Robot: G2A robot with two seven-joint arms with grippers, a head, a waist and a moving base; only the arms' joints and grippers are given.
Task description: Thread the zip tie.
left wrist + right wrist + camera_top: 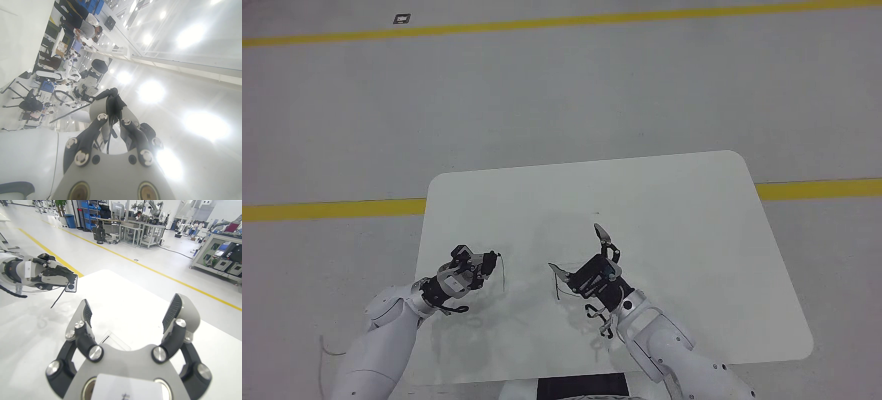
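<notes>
A thin black zip tie [110, 121] is pinched between the fingers of my left gripper [111, 98], which is shut on it. In the top view the left gripper [485, 263] hovers over the near left part of the white table [692, 210], with the zip tie [502, 272] hanging from its tip. From the right wrist view, the zip tie's tail [58, 298] points down from the left gripper [70, 277] toward the tabletop. My right gripper [130, 309] is open and holds nothing. It sits to the right of the left gripper in the top view [580, 254], a short gap away.
The white table's left edge [430, 215] lies close to the left arm. Bare tabletop [702, 260] stretches to the right and far side. Yellow floor lines [332, 209] run beyond the table.
</notes>
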